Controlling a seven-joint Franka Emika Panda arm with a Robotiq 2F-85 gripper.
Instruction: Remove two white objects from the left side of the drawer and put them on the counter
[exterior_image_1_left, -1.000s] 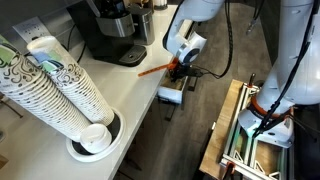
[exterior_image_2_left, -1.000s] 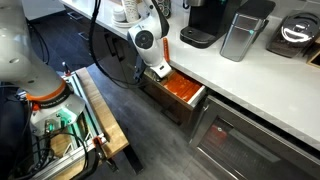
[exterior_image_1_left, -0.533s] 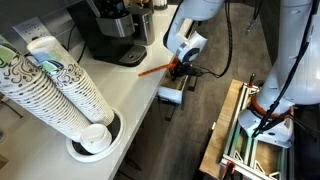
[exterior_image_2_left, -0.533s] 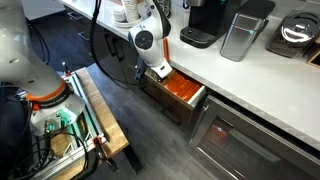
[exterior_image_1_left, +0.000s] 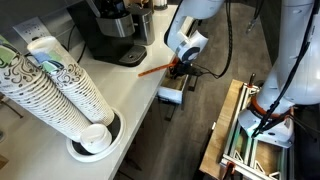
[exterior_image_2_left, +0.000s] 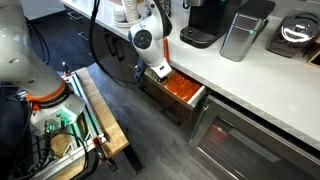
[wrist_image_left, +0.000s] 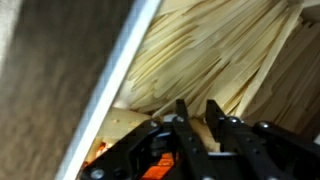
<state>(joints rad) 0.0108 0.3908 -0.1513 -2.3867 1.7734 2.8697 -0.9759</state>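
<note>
In an exterior view, the gripper (exterior_image_1_left: 180, 70) hangs low over the open drawer (exterior_image_1_left: 172, 96), which juts out from the counter (exterior_image_1_left: 130, 85) edge. The counter looks pale and smooth here. I cannot make out any white piece laid on it near the drawer, only a thin orange stick (exterior_image_1_left: 150, 68) at nine o'clock of the gripper. By that, only the orange stick seems to be out so far.

In an exterior view from the floor side, the gripper (exterior_image_2_left: 158, 71) dips into the drawer (exterior_image_2_left: 197, 103) at its ten o'clock end. The inside shows bright orange and the walls are flat and white. The counter (exterior_image_2_left: 250, 75) runs long and glossy above.

In the wrist view, the gripper (wrist_image_left: 197, 118) comes in at six o'clock. Its black fingers are near together with a thin gap, and I cannot tell whether they pinch anything. Above them lie pale tan sticks (wrist_image_left: 210, 50), slim, matte and fanned. A white wall (wrist_image_left: 115, 90) cuts across on a slant at nine o'clock.
</note>
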